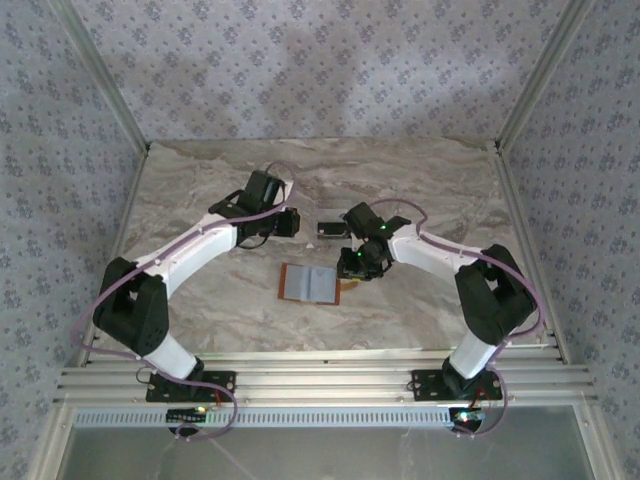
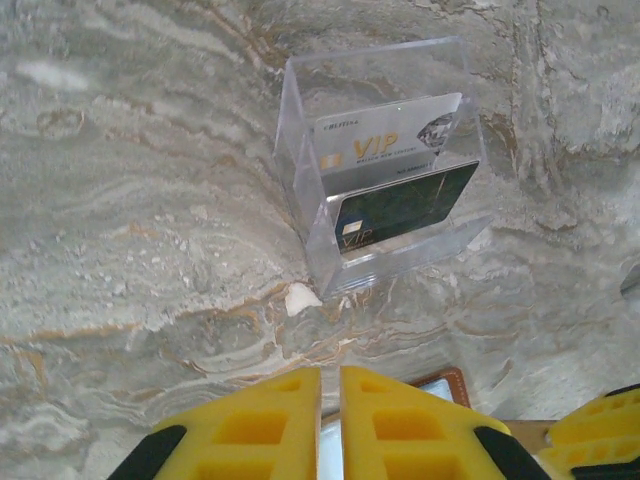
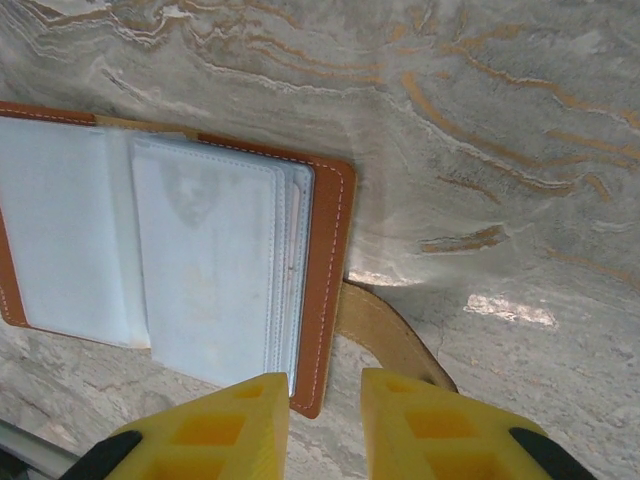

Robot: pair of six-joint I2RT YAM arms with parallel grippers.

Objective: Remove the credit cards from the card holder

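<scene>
The card holder lay open and flat on the marble table, its clear sleeves facing up. The right gripper hovered over its strap-side edge with the jaws spread and nothing pinched, the strap tab running beneath one finger. Just beyond the card holder's far edge stood a clear tray holding the white card behind the dark card, both upright. The left gripper hung to the left of the tray, its jaws nearly pressed together and empty.

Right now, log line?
credit cards: both in clear tray | card holder: open flat | left gripper: shut, facing tray | right gripper: open, over strap
</scene>
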